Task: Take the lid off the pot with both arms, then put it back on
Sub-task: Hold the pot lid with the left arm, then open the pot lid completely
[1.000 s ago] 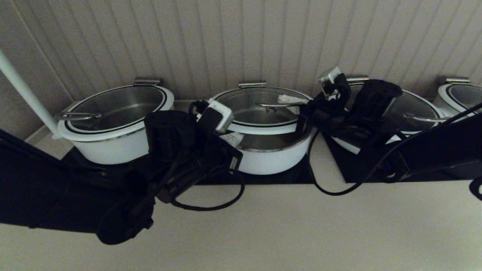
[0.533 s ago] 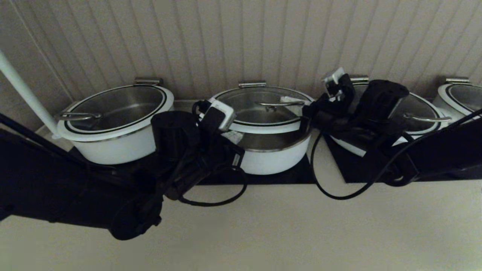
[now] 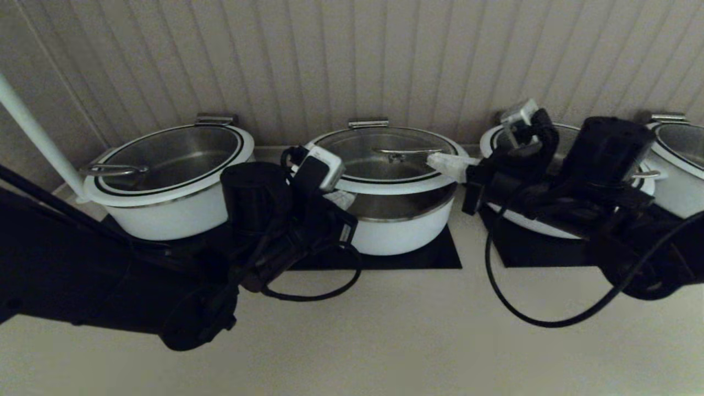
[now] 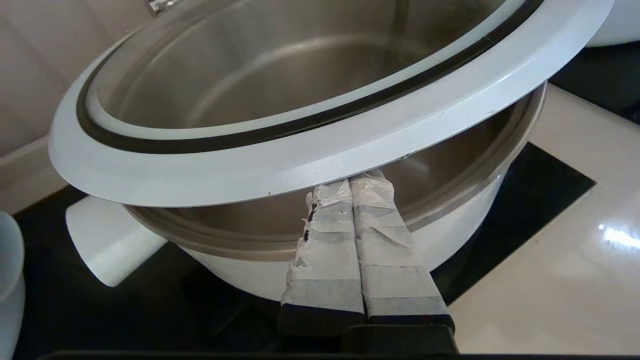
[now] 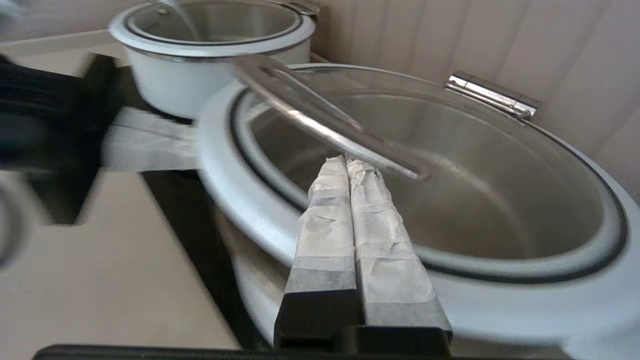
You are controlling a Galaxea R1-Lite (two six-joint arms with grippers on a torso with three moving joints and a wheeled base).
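The pot stands in the middle on a black mat. Its lid is hinged at the back and raised at the front, so the steel bowl shows beneath. My left gripper is shut, its fingertips pushed under the lid's front-left rim above the pot wall; in the left wrist view it touches the rim's underside. My right gripper is shut and empty at the lid's right edge. In the right wrist view it hovers over the white rim, near the end of the steel handle.
A like pot stands to the left, another to the right behind my right arm, a further one at the far right. A white pole leans at the left. The ribbed wall is close behind. Pale counter lies in front.
My right arm has pulled back to the right, from over the lid's handle to its right edge. The left arm and the raised lid have hardly moved.
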